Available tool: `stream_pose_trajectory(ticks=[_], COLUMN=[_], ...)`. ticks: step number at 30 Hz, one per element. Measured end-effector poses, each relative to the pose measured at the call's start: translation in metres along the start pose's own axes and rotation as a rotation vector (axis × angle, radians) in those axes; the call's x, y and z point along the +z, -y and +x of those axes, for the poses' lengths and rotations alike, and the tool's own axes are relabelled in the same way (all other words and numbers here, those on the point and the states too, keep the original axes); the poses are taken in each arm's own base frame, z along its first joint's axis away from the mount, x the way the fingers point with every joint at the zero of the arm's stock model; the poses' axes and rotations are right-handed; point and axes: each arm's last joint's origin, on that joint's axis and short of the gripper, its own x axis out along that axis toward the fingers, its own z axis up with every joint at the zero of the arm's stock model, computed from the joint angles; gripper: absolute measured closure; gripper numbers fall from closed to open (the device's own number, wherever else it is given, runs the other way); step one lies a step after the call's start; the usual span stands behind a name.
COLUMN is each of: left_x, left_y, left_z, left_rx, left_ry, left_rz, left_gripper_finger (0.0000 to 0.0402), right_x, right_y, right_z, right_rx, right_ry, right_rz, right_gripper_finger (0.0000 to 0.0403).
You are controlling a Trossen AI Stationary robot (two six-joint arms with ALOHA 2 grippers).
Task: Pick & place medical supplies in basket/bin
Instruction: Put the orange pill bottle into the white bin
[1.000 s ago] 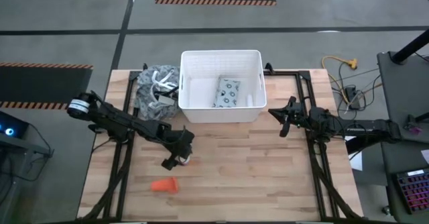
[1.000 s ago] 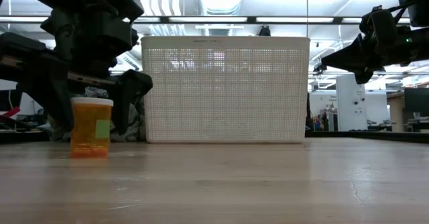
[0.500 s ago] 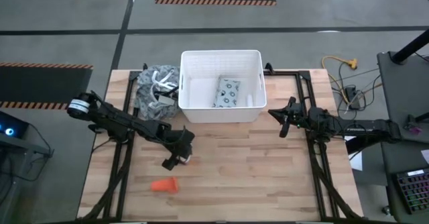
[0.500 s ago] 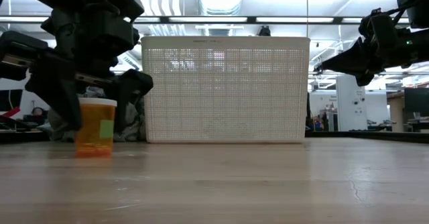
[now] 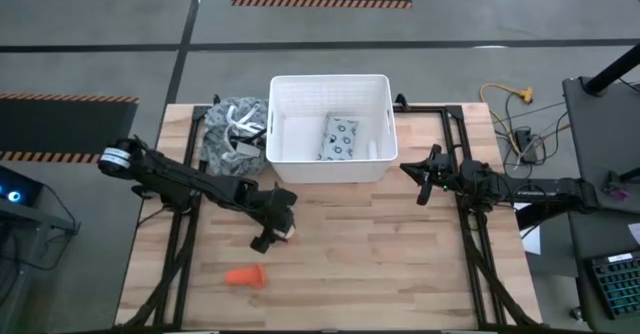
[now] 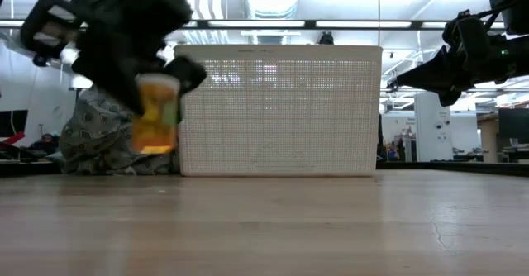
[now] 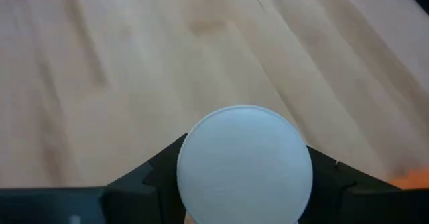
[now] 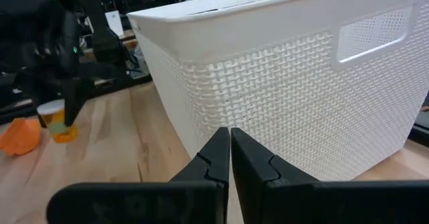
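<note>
My left gripper [image 5: 281, 232] is shut on the white-capped orange vial [image 6: 157, 115] and holds it above the table's near-left part, in front of the basket. The white ribbed basket [image 5: 330, 162] stands at the table's far middle, and the pale packet with ring marks [image 5: 342, 139] lies flat on its floor. The orange piece [image 5: 245, 275] lies on the wood near the front left. The short white cylinder is in the basket, right of the packet. My right gripper [image 8: 230, 145] is shut and hovers right of the basket, touching nothing. My left gripper pinches the vial at its upper end, one finger [image 7: 157, 174] on each side of the white cap [image 7: 244, 167]. The fingers come from above, slanting down from the table's left. The vial [image 5: 289, 232] is lifted clear of the table and hangs tilted.
A grey and white heap of cloth and cords [image 5: 232, 134] lies against the basket's left wall. The bare wooden top [image 5: 380, 254] stretches in front of the basket. Dark frame rails [image 5: 470, 244] run along both sides of the table.
My left gripper, which stood astride the upright vial on the table, has taken hold of it and risen, shifting slightly toward the table's right. The vial has been lifted clear of the wood and has tipped out of upright.
</note>
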Motion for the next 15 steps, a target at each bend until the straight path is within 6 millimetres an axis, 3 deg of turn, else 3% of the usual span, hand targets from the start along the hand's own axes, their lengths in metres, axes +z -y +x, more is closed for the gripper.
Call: stream_pose_trajectory(ticks=[7, 15], left_x=[0.048, 0.103], left_y=[-0.010, -0.038], left_z=[-0.034, -0.092], left_rx=[0.194, 0.326], left_ry=[-0.058, 0.064], left_rz=[0.117, 0.076], left_gripper_finger=[0.0221, 0.0222], right_x=[0.000, 0.000], right_y=[0.000, 0.000], right_z=[0.000, 0.000], right_rx=[0.000, 0.001], right_ry=[0.001, 0.002], right_rz=[0.002, 0.004], right_gripper_finger=[0.0394, 0.0394])
